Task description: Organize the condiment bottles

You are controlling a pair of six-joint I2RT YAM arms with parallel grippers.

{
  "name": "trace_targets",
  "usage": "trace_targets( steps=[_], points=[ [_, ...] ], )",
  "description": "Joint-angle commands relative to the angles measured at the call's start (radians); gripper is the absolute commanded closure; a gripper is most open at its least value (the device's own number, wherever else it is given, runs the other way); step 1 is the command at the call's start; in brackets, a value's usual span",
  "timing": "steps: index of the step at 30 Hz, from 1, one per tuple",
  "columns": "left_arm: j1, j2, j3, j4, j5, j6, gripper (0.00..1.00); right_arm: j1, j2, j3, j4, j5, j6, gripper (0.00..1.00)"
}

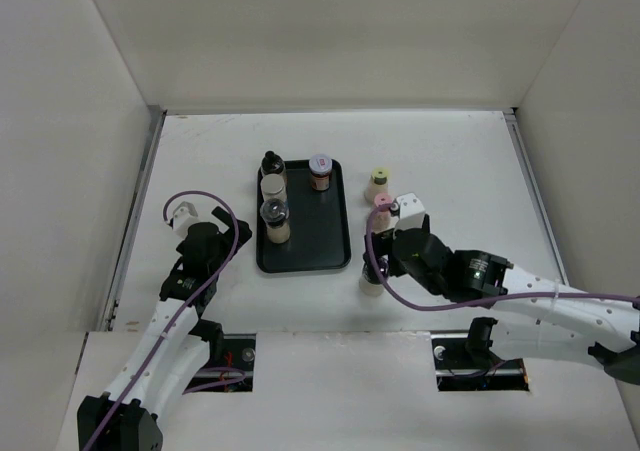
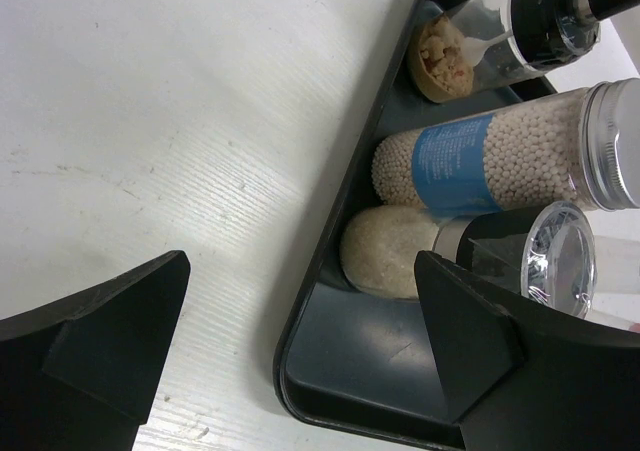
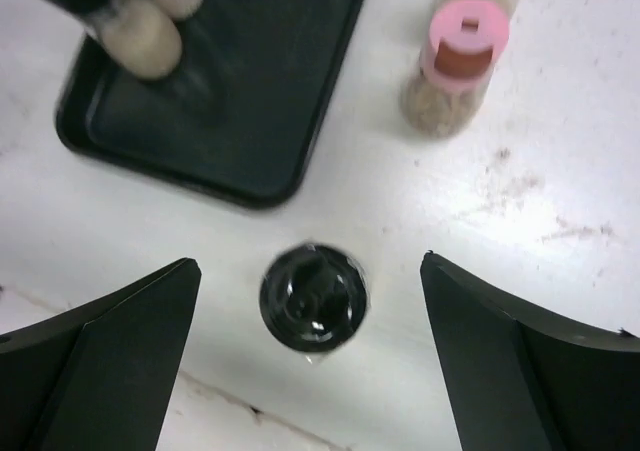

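Observation:
A flat black tray (image 1: 340, 233) holds four condiment bottles: a black-capped one (image 1: 272, 162), a silver-capped jar (image 1: 273, 185), a clear-topped one (image 1: 275, 217) and a pink-lidded jar (image 1: 320, 170). A yellow-capped bottle (image 1: 378, 179) and a pink-capped bottle (image 1: 382, 202) stand on the table right of the tray. A black-capped bottle (image 3: 313, 298) stands near the tray's front right corner. My right gripper (image 3: 308, 276) is open above it, one finger on each side. My left gripper (image 2: 300, 336) is open and empty at the tray's near left corner (image 2: 330, 356).
White walls enclose the table on the left, back and right. The pink-capped bottle (image 3: 455, 56) stands close beyond the right gripper. In the left wrist view, the silver-capped jar (image 2: 480, 161) and two other bottles crowd the tray's left side.

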Motion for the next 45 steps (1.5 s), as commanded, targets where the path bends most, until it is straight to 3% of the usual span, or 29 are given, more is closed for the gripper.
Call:
trace_targets(
  steps=[1, 5, 14, 21, 23, 27, 30, 36, 45],
  points=[
    [-0.004, 0.000, 0.048, 0.022, 0.002, 0.013, 0.00, 0.037, 0.014, -0.039, -0.101, -0.054, 0.063, 0.00],
    [-0.004, 0.001, 0.052, 0.020, 0.000, 0.013, 0.00, 0.079, 0.080, -0.056, -0.043, -0.068, 0.063, 0.00],
    [-0.004, 0.001, 0.043, 0.025, 0.000, 0.007, 0.00, 0.048, 0.145, -0.134, 0.069, -0.074, 0.066, 0.00],
    [-0.006, 0.001, 0.045, 0.027, 0.002, 0.005, 0.00, 0.003, 0.192, -0.166, 0.186, -0.060, 0.026, 0.07],
    [-0.006, 0.004, 0.042, 0.028, 0.002, 0.004, 0.00, -0.003, 0.202, -0.168, 0.207, -0.049, 0.021, 0.11],
    [-0.010, 0.006, 0.035, 0.031, 0.002, -0.001, 0.00, -0.004, 0.203, -0.163, 0.218, -0.045, 0.012, 0.35],
    [-0.012, 0.014, 0.035, 0.036, 0.002, -0.002, 0.00, -0.001, 0.171, -0.136, 0.192, -0.023, 0.011, 0.45],
    [-0.010, 0.049, 0.057, 0.076, 0.002, 0.008, 0.00, 0.000, 0.139, -0.008, 0.192, -0.022, -0.014, 0.47],
    [-0.029, 0.066, 0.049, 0.100, -0.004, -0.007, 0.00, 0.019, 0.430, 0.199, 0.465, -0.057, -0.085, 0.47]
  ],
)
